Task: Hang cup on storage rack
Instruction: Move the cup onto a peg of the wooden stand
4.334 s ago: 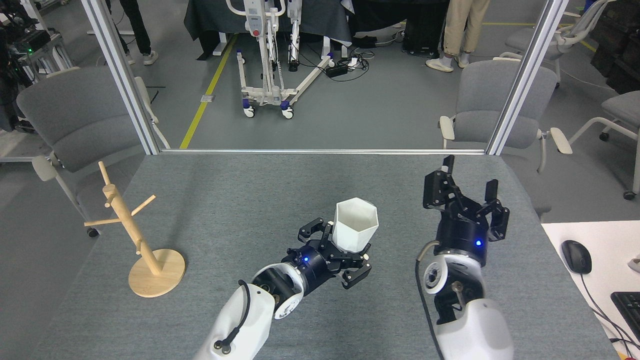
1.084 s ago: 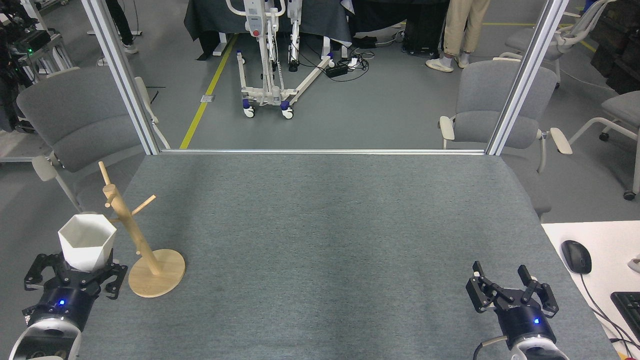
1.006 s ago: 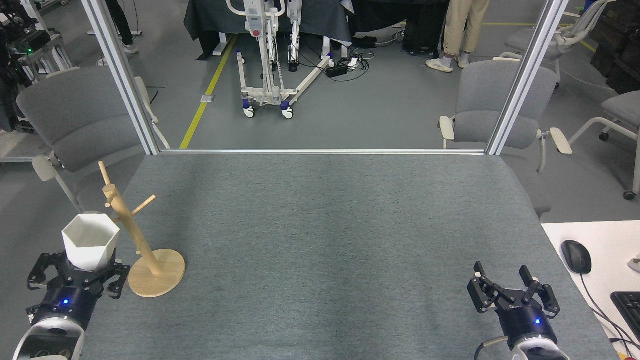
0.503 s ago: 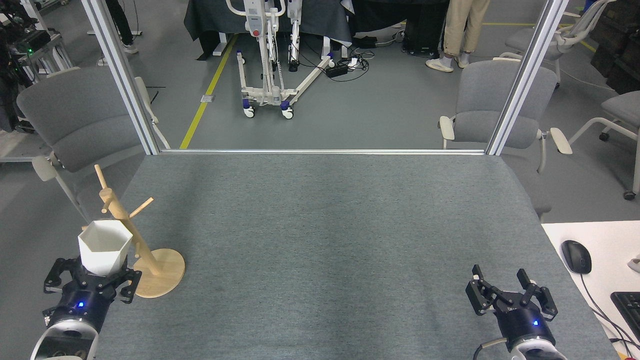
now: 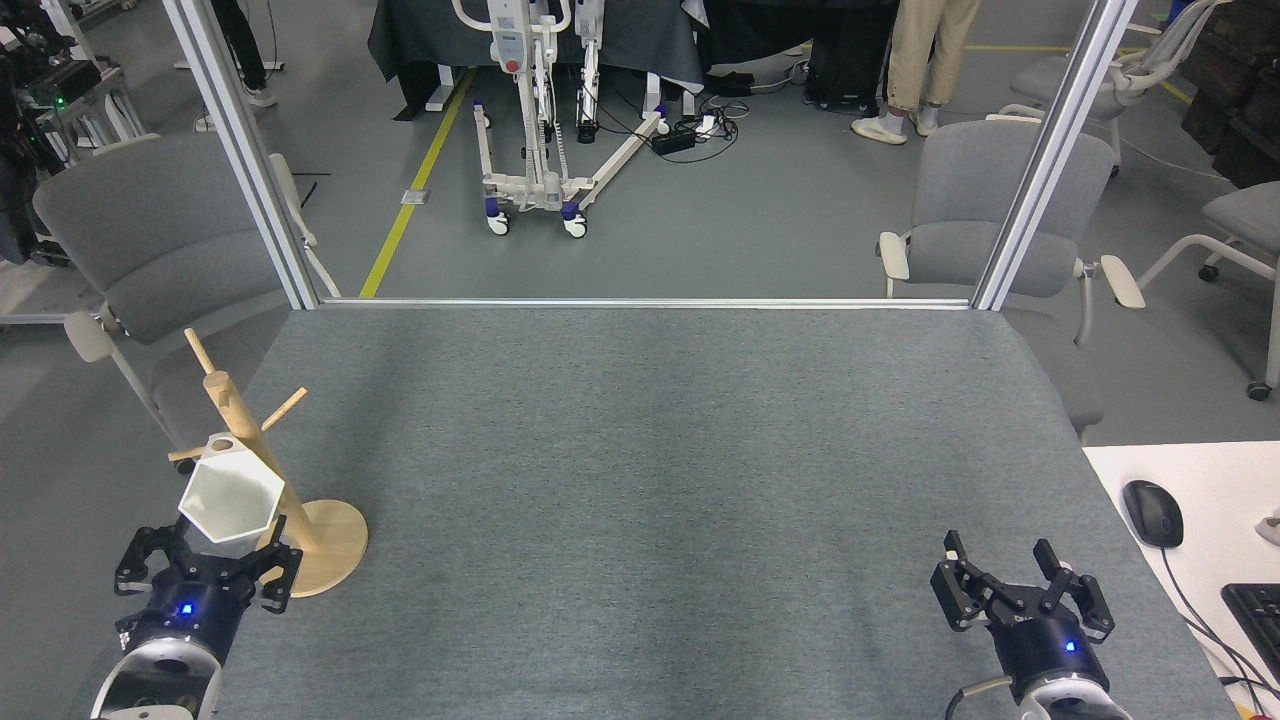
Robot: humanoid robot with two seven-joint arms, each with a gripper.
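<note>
Grey felt table (image 5: 640, 450), workshop floor, grey chairs (image 5: 975, 205) behind

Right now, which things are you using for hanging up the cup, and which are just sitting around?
For the job:
- white cup, held in my left gripper
- wooden storage rack, right beside the cup

Just sitting around:
- my right gripper, open and empty
- computer mouse and keyboard on the side desk
- grey chairs behind the table

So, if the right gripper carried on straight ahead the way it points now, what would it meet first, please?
Nothing, as far as this view shows: the right gripper points away over bare grey table, towards its far edge. Depth is hard to judge.
</note>
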